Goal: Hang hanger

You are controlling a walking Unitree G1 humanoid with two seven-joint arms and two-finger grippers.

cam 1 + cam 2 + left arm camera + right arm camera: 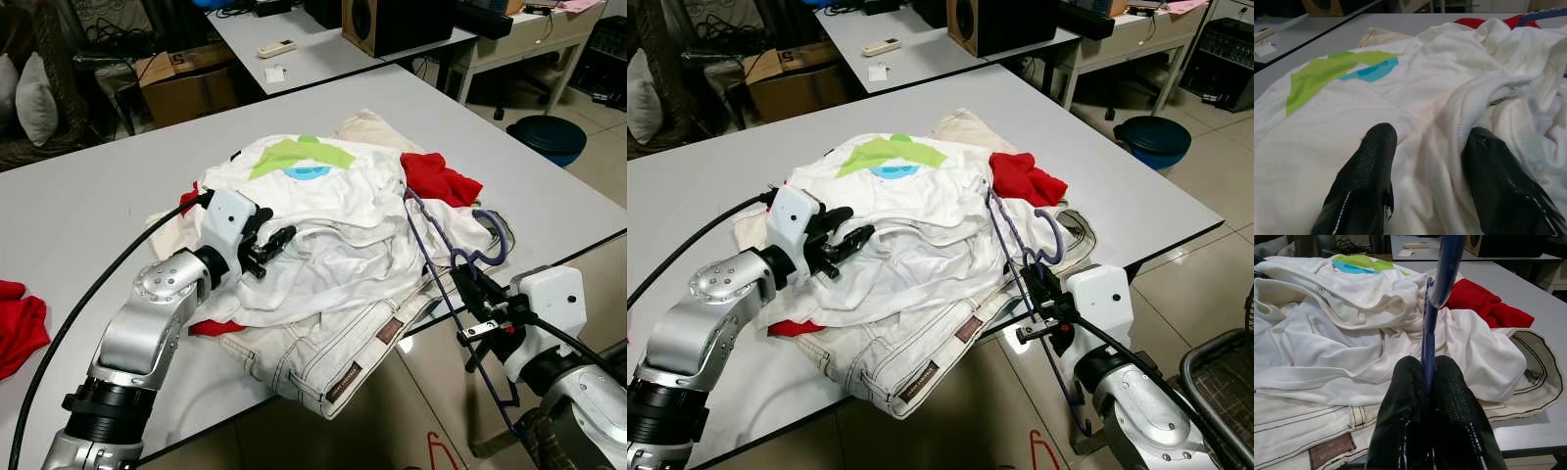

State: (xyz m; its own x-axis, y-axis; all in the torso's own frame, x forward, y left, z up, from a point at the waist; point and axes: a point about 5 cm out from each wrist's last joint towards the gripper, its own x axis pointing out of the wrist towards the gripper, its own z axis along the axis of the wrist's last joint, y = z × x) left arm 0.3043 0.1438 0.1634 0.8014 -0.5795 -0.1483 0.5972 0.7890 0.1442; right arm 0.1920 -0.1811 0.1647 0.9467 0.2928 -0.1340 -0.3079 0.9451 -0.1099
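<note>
Hanger (431,257) pinched in right gripper (1429,382), left gripper (1427,161) spread on white shirt (313,211)

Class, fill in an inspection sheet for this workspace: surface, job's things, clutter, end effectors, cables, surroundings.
Surface: grey table, mostly covered by laundry.
Job's things: blue hanger, held at the edge of the pile.
Clutter: white T-shirt, cream jeans, red garment, red cloth.
End effectors: left end effector open over the T-shirt; right end effector shut on the hanger.
Cables: black cable along left arm.
Surroundings: cardboard box, speaker, blue basin.
</note>
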